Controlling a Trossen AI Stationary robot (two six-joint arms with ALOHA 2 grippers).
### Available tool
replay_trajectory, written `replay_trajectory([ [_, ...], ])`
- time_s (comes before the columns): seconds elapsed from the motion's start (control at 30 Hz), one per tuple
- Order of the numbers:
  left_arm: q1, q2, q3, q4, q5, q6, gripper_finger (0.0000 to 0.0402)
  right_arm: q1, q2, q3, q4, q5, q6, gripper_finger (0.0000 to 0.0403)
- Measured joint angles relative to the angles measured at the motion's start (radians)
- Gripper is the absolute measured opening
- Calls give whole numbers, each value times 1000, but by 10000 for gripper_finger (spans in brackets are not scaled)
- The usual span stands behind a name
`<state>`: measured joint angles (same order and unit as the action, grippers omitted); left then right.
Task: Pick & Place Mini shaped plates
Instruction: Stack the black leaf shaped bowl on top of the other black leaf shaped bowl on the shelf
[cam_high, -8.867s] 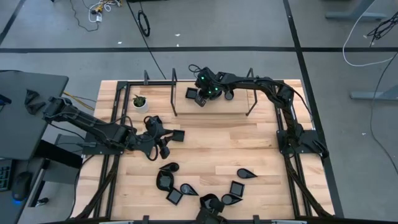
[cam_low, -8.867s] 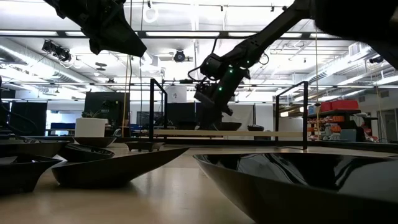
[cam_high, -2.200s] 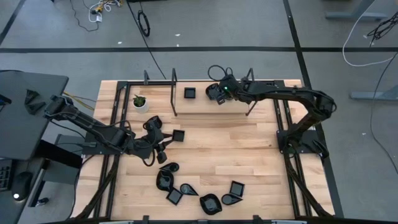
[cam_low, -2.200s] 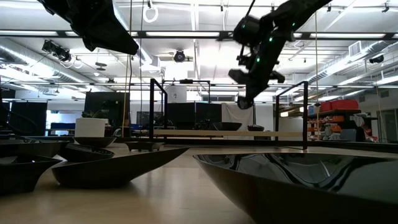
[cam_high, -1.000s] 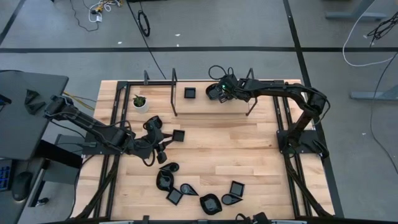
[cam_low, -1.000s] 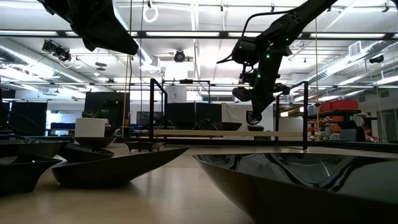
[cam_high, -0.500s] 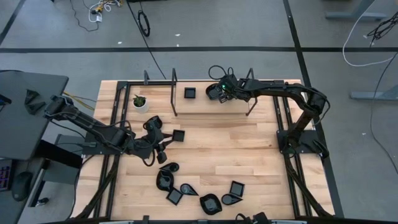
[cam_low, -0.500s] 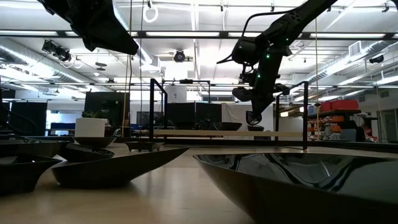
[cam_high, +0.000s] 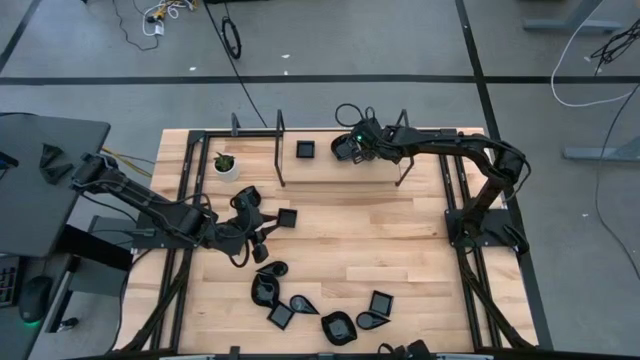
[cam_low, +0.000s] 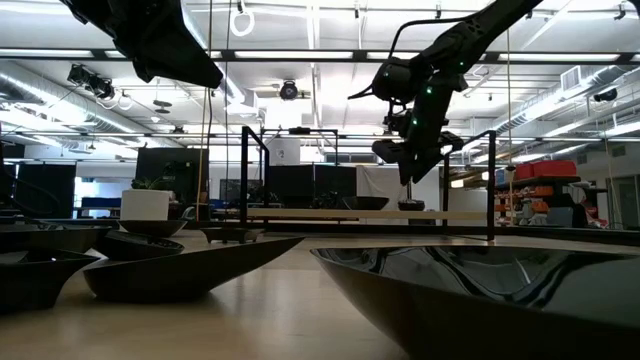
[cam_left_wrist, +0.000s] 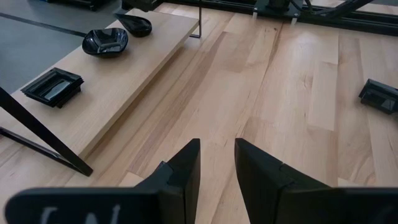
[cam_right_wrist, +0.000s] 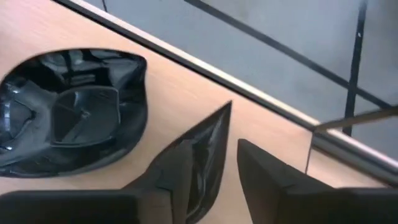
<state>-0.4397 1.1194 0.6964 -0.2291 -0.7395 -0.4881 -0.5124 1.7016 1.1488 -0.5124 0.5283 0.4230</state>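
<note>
Glossy black mini shaped plates (cam_high: 331, 325), pale wood-grain table (cam_high: 350, 240), white pot (cam_high: 227, 168) with green plant (cam_high: 224, 159)

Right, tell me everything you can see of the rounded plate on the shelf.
The rounded plate is a small, shallow dish, glossy black with bright reflections, roughly a soft-cornered square with a gently wavy raised rim. It lies flat and upright on the raised pale wooden shelf, between the square plate and the teardrop plate, apart from both. The right gripper hangs beside it; only the shelf touches it.
</note>
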Motion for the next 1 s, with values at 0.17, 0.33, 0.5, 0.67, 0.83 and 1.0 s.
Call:
replay_trajectory([
  [0.17, 0, 0, 0, 0, 0, 0, 106, 8, -17, 0, 2, -99, -43, 131],
  [0.33, 0, 0, 0, 0, 0, 0, 106, 47, -52, 0, 21, -135, -90, 100],
  [0.5, 0, 0, 0, 0, 0, 0, 106, 122, -120, 0, 116, -115, -154, 63],
  [0.67, 0, 0, 0, 0, 0, 0, 106, 266, -177, 0, 211, -65, -175, 32],
  [0.83, 0, 0, 0, -1, 0, -2, 106, 462, -171, 1, 242, -9, -177, 10],
  [1.0, -1, 0, 0, -12, 3, -24, 106, 660, -148, -43, 315, 12, -106, 4],
])
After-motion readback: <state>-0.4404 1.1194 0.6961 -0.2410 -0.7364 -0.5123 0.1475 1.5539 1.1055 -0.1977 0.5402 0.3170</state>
